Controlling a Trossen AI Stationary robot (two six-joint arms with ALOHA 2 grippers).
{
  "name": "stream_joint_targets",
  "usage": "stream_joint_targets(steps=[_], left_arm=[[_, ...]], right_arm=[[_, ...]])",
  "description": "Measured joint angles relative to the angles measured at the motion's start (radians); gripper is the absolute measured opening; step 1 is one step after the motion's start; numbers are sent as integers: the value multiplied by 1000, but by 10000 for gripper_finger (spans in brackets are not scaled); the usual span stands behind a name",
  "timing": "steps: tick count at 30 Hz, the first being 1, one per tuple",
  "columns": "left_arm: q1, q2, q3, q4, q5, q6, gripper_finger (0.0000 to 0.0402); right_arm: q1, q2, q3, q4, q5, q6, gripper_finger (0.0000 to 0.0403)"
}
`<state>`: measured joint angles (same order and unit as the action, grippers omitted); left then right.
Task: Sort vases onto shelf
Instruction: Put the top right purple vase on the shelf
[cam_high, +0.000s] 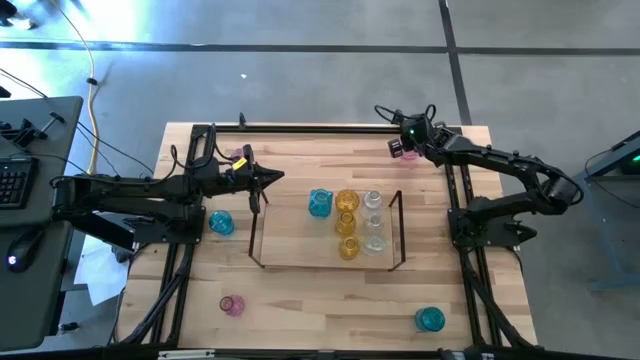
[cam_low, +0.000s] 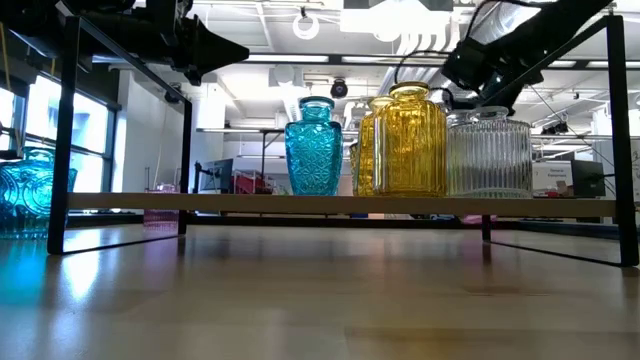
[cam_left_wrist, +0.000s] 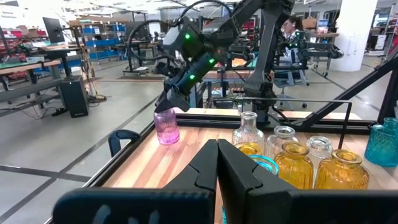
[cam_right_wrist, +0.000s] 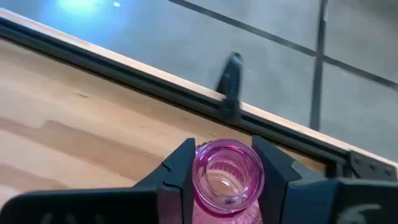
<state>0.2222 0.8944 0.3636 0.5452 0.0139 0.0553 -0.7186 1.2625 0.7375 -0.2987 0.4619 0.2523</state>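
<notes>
A pink vase (cam_right_wrist: 227, 177) stands upright on its base near the table's far right corner (cam_high: 405, 150), with my right gripper (cam_right_wrist: 224, 146) shut on it. The shelf (cam_high: 290, 245) in the table's middle carries a teal vase (cam_high: 320, 203), yellow vases (cam_high: 347, 222) and clear vases (cam_high: 373, 220). My left gripper (cam_high: 272, 180) hangs shut and empty, pointing level, just left of the shelf. Loose on the table stand a teal vase (cam_high: 221, 222), a pink vase (cam_high: 232, 305) and another teal vase (cam_high: 430, 319). My right gripper pinches the pink vase's neck just under the open rim (cam_right_wrist: 198, 177) between its two fingers (cam_right_wrist: 180, 174), one on either side. The fingers come slanting down from the table's right side. The vase stands upright with its base (cam_left_wrist: 166, 138) on the table.
A black metal frame (cam_high: 330, 128) runs along the table's far edge just behind the held vase. Another pink vase (cam_high: 238, 155) sits by the left arm at the far left. The shelf's left part (cam_high: 285, 225) is bare. Cables and a desk lie beyond the table's left edge.
</notes>
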Motion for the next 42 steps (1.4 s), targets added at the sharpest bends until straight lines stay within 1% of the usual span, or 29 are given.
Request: stream_joint_targets(steps=[4, 12, 16, 18, 23, 28, 31, 34, 37, 42], left_arm=[[8, -13, 0, -16, -69, -42, 0], [49, -74, 0, -88, -74, -44, 0], [59, -90, 0, -97, -74, -45, 0], [65, -94, 0, -103, -75, -48, 0], [80, -116, -3, -111, -79, -60, 0], [110, -177, -25, -114, -83, -76, 0], [131, -222, -44, -116, -95, -81, 0], [148, -263, -56, -126, -105, -90, 0], [159, -293, -56, -151, -105, -89, 0], [159, -312, -56, -169, -105, -89, 0]], right_arm=[[76, 0, 53, -20, -10, -8, 92], [298, 2, 250, -63, -10, -10, 92], [410, 42, 370, -63, -16, -36, 92], [455, 83, 437, -63, -40, -55, 92], [530, 220, 620, -65, -144, -120, 92], [572, 362, 833, -88, -237, -165, 92], [598, 457, 939, -139, -257, -183, 92], [617, 543, 1023, -185, -303, -186, 92], [633, 613, 1090, -184, -342, -189, 92], [641, 700, 1163, -184, -426, -182, 92]])
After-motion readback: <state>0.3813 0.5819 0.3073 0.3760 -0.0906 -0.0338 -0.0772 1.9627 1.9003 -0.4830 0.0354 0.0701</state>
